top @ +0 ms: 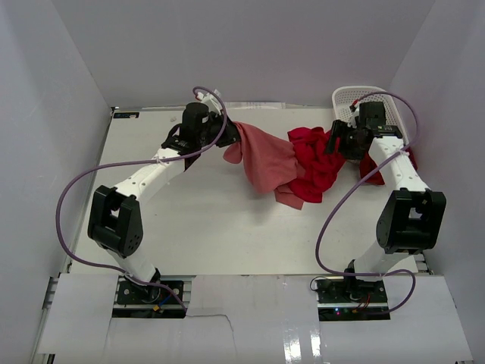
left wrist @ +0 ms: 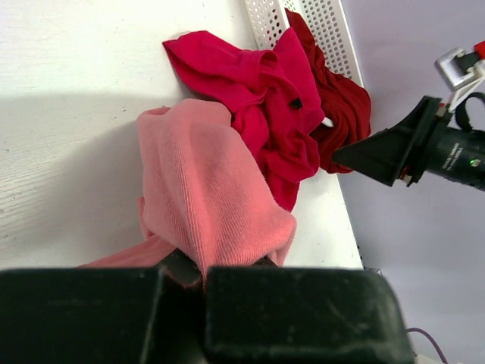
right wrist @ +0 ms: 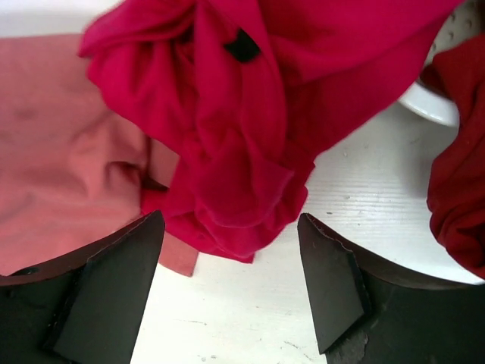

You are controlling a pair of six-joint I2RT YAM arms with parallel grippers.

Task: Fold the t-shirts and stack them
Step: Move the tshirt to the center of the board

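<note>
Cloth this limp sags: left pincer clamps the dusty salmon-red soft t-shirt; right pincer gapes empty facing the crumpled crimson t-shirt, best pinched at a hem.

The salmon shirt was soft, matt cloth with a fine ribbed knit. The crimson shirt was thinner, smoother cloth, also matt and creased in soft folds. The dark shirt looked like matt cloth too. The basket was white perforated plastic with a slight sheen. The table was white and matt, with a faint wood-like grain. The right gripper had matt black plastic fingers, lightly scuffed. The front board was glossy white.
</note>
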